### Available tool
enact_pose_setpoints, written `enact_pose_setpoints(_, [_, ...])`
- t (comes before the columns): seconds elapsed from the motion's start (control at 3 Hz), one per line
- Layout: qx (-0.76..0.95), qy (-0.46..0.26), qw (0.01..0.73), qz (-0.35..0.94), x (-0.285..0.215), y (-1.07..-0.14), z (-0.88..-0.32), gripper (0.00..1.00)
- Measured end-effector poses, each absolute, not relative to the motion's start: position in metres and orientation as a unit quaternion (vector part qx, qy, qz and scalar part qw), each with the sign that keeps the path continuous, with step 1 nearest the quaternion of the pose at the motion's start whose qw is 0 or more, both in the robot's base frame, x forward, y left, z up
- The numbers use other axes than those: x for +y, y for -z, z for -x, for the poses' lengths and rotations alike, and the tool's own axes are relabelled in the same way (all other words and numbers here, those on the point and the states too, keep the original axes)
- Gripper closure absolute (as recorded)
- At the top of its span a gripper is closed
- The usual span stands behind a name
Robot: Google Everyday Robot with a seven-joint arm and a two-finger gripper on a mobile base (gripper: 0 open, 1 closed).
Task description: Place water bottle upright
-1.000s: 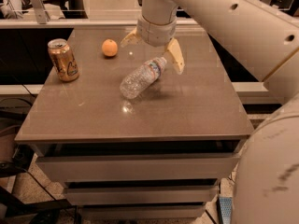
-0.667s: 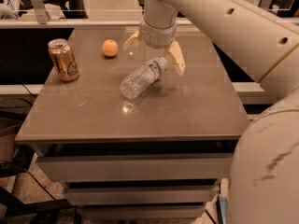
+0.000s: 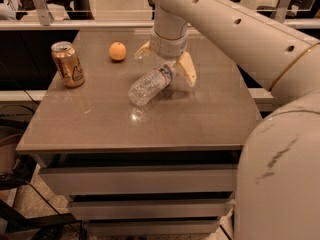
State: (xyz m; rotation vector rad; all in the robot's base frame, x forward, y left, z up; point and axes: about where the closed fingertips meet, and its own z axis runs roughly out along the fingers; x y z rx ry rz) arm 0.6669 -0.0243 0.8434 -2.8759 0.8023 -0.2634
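Note:
The water bottle (image 3: 149, 84), clear ribbed plastic with a narrow label band, lies on its side near the middle of the brown table (image 3: 200, 119). Its neck points to the back right and its base to the front left. My gripper (image 3: 165, 60) hangs from the white arm directly over the neck end. Its two tan fingers (image 3: 186, 69) are spread wide, one on each side of the bottle's neck. The cap is hidden under the gripper.
A gold drink can (image 3: 67, 64) stands upright at the table's left edge. An orange (image 3: 118, 51) lies at the back, left of the gripper. My white arm fills the right side. Drawers sit below the table's front edge.
The gripper has sunk slightly toward the bottle's neck end and the arm has shifted a little. The bottle, can and orange have not moved.

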Motion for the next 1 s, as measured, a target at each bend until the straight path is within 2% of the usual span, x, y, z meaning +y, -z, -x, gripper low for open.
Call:
enact_pose_setpoints(0.33, [0.297, 0.083, 0.061, 0.949, -0.0264, -0.8338, -0.6719, 0.18])
enact_pose_setpoints(1.0, [0.354, 0.073, 0.038, 0.932, -0.028, -0.8341, -0.6741, 0.63])
